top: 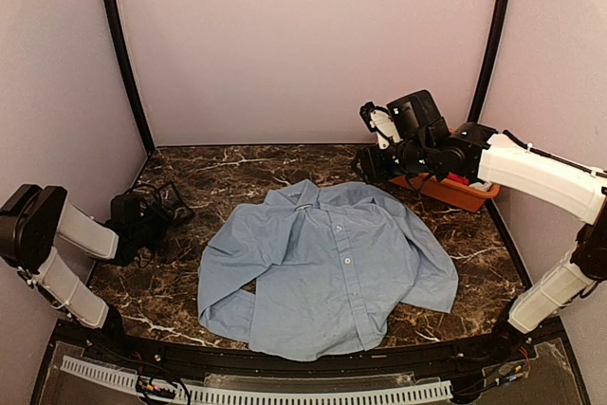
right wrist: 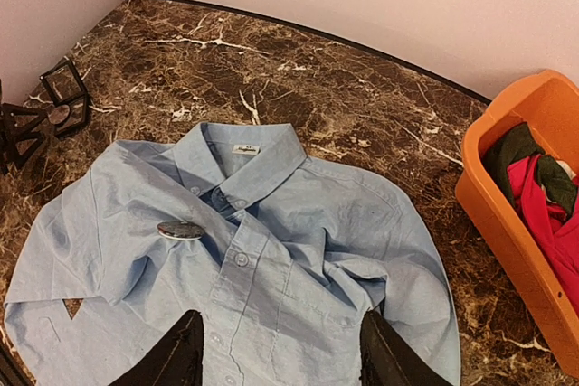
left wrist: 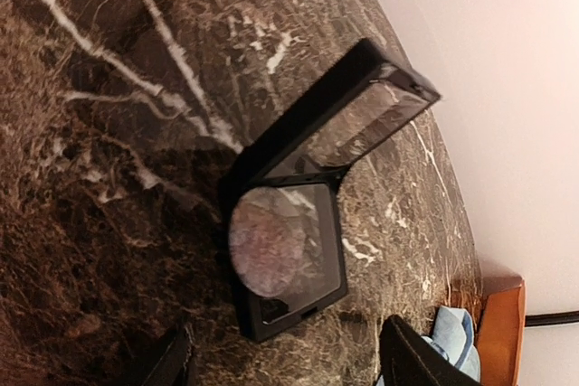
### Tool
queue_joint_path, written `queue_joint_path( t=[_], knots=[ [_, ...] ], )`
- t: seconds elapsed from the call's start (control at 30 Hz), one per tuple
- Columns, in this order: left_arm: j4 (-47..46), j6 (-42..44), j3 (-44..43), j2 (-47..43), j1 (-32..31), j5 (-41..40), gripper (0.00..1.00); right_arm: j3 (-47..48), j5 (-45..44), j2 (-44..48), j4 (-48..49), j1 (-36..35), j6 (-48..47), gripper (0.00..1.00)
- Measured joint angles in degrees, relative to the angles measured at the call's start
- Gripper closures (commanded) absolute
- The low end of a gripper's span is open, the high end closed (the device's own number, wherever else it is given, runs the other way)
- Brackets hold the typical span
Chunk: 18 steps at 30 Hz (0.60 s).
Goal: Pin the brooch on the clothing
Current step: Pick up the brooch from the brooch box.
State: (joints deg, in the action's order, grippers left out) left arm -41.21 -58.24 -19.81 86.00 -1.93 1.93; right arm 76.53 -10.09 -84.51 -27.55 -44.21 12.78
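Top external: shirt lies flat on the table, centre. Long axis runs 12–6, collar pointing to 12, hem at 6, front up. One sleeve is folded in at 8, the other spreads to 4. Brooch too small to make out here. Left arm sits at 9; right arm reaches in from 3 towards 1, past an orange bin.

Left wrist: left claw is released, fingers spread, nothing between them. An open black box lies on the table just beyond it, clear lid hinged up, round grey pad inside. No brooch in this view.

Right wrist: right claw is released too, fingers apart above the shirt front, gripping nothing. Collar again points to 12, button strip runs down to 6. Brooch lies flat on the shirt's chest, at 8 from the collar, just beside the button strip at its 9. Whether it's fastened, can't tell. Bin at 3 holds red cloth.
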Motion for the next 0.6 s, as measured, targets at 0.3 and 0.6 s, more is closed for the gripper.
queue_joint_path(
  t=[0.3, 0.6],
  knots=[
    [-11.0, -5.9, -0.6, 9.4, 4.5, 5.5, 0.42, 0.1, 0.0, 1.4, -0.9, 0.0, 0.1, 0.44],
    [-17.9, -8.5, -1.8, 14.9, 6.3, 9.6, 0.45, 0.5, 0.0, 1.7, -1.1, 0.0, 0.3, 0.44]
  ],
)
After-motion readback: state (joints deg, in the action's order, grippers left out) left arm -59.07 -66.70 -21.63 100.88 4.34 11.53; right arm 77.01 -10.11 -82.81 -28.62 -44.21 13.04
